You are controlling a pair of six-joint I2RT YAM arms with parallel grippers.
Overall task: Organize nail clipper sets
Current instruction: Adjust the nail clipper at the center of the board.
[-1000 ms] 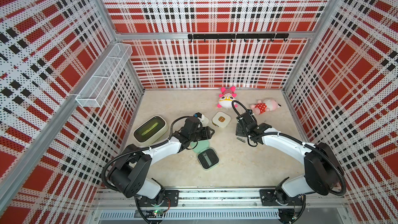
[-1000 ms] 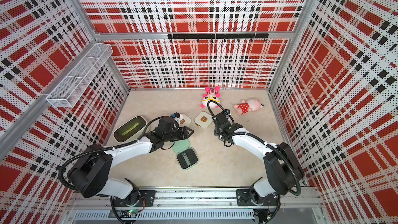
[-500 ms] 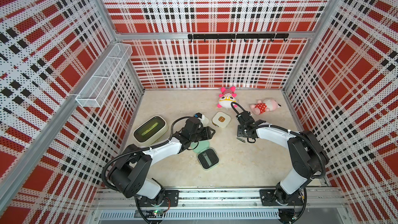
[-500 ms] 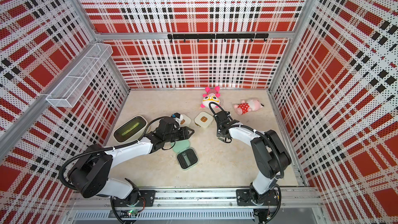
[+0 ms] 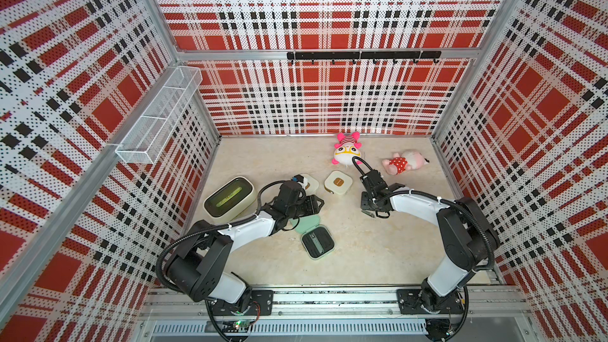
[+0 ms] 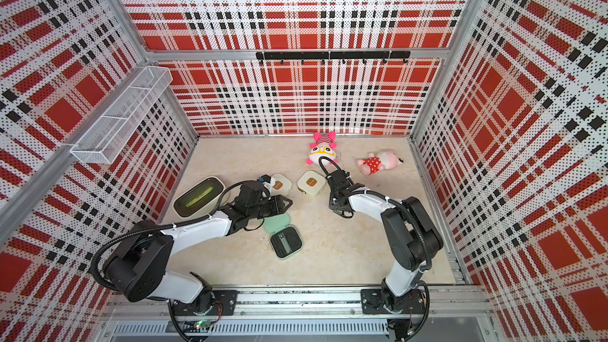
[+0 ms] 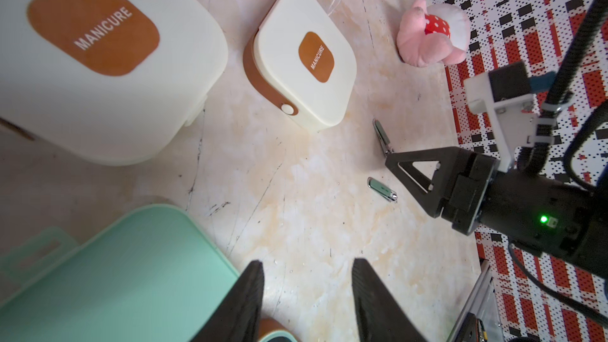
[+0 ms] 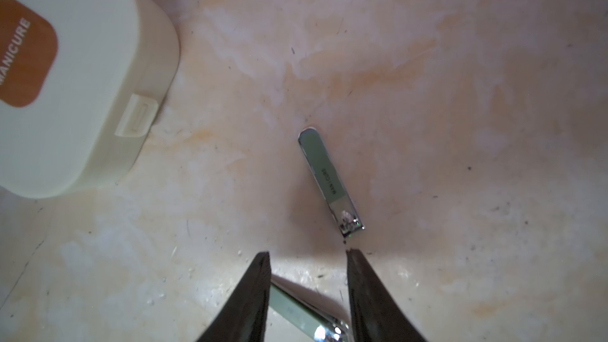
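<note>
The mint green case lies open, with its lid (image 5: 304,223) beside its black ribbed base (image 5: 317,243). Two shut cream cases (image 5: 338,182) (image 5: 311,183) sit behind it. My left gripper (image 7: 307,263) hovers open and holds nothing, by the mint lid (image 7: 115,271). My right gripper (image 8: 307,253) is down on the floor right of the cream cases. Its fingers are closed in on a silver nail clipper (image 8: 302,319) that lies slantwise between them and touches both. A second clipper (image 8: 330,185) lies loose just beyond the fingertips.
A cream bin with a dark green inside (image 5: 230,197) stands at the left wall. Two pink plush toys (image 5: 347,151) (image 5: 404,162) lie at the back. A white wire basket (image 5: 158,120) hangs on the left wall.
The right arm has drawn its elbow back and lowered its gripper onto the floor, and its fingers have narrowed around the clipper. The left arm has moved slightly to the left.
</note>
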